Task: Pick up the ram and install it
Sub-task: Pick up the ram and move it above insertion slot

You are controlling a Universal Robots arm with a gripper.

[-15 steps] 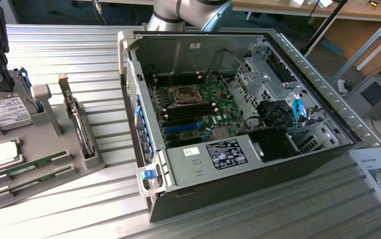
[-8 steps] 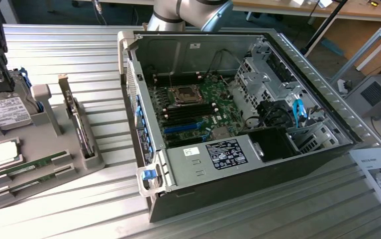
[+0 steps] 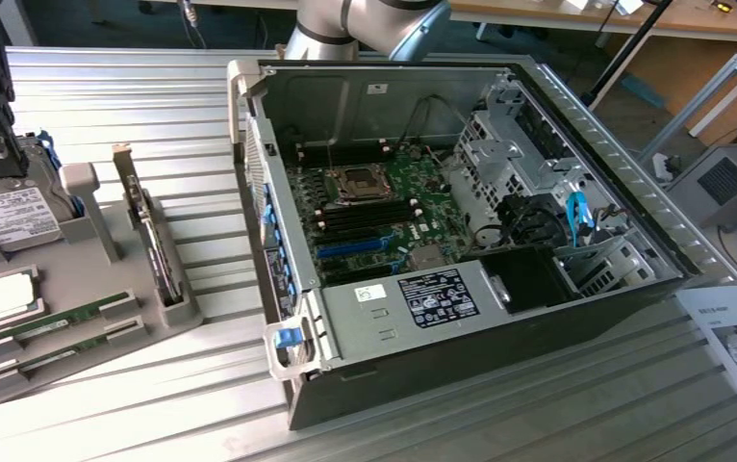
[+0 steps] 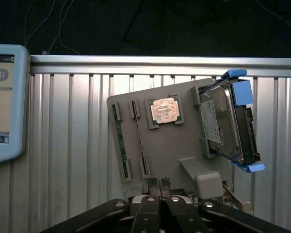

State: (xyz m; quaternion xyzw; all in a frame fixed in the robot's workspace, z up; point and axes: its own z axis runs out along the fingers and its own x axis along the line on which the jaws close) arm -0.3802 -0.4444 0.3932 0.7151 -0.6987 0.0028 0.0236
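Closed, empty pincer (image 4: 158, 184) near the tray (image 4: 165, 150); ram (image 4: 120, 145) — one of two alike — lies in its slot. Light, stiff, probably fragile — take by long edges, clear of chips

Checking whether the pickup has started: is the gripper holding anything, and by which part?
Nothing: the gripper has its jaws shut and empty; both memory sticks lie in the tray.

The exterior view looks down from far up. The wrist view looks down from closer. Both see the gray tray (image 3: 92, 279) (image 4: 169, 145).
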